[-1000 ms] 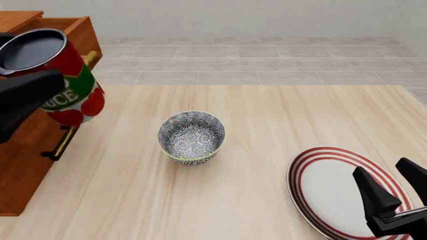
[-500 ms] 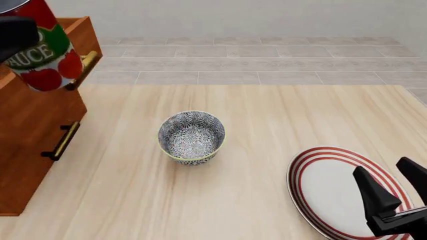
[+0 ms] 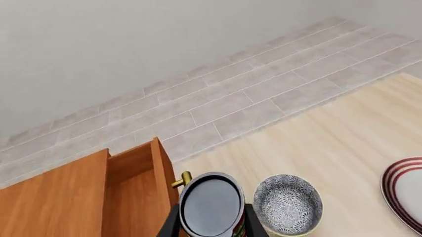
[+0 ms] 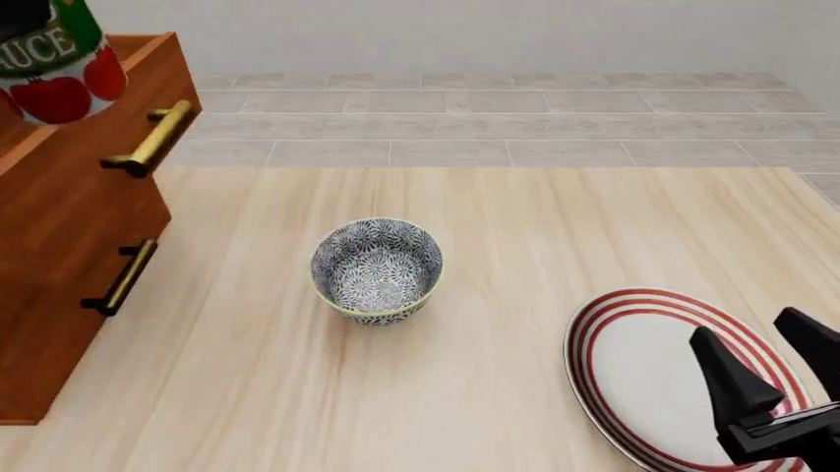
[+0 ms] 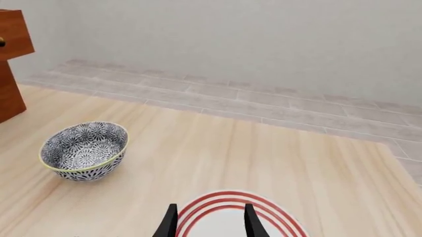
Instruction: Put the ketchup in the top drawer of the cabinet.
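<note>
1. Ketchup, the small round can with a red label, a green band and a dark grey top (image 4: 55,54), is up in the air at the far left, above the pulled-out top drawer of reddish-brown wood with a brass bar handle (image 4: 148,139).
2. The left gripper (image 3: 212,228) squeezes the can from both sides, as its own camera shows.
3. That drawer belongs to the big reddish-brown wooden cabinet (image 4: 59,285), and it is open, with room showing inside.
4. To do this step well, I think the can should sit right over the open space, clear of the drawer's front wall, then go down slowly and stay upright.
5. Letting go should wait until the can is low inside.
6. The right gripper (image 4: 774,379) holds nothing, with its fingers apart, over the white plate with red rings (image 4: 628,393).
7. The blue-and-white patterned bowl (image 4: 377,269) sits in the middle of the light wooden table (image 4: 525,246).
</note>
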You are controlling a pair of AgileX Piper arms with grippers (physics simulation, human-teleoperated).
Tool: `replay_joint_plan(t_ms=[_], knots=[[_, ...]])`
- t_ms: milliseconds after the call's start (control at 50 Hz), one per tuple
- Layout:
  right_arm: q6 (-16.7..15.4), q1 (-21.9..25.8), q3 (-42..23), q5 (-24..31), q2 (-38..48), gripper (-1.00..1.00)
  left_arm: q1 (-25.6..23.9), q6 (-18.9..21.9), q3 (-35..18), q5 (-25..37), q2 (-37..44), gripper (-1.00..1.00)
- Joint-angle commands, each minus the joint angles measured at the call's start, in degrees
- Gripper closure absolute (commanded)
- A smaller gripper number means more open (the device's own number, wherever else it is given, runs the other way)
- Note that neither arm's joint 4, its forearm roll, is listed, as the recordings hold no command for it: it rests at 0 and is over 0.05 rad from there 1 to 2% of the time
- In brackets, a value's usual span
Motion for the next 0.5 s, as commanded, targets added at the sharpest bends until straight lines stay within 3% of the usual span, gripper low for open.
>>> replay_joint_plan(t_ms=[20,200,500], knots=[[-0.1,0.3,0.0,-0.4,0.7,-1.00,3.0,1.3,-1.4,0.6,0.8,1.00],[-0.2,0.5,0.0,-1.0,1.7,-1.00,4.7,1.8,-3.3,2.0,0.9,1.00],[-0.3,0.7,0.0,-1.7,2.6,-1.00,10.3,3.3,-0.9,-0.8,2.5,1.00]])
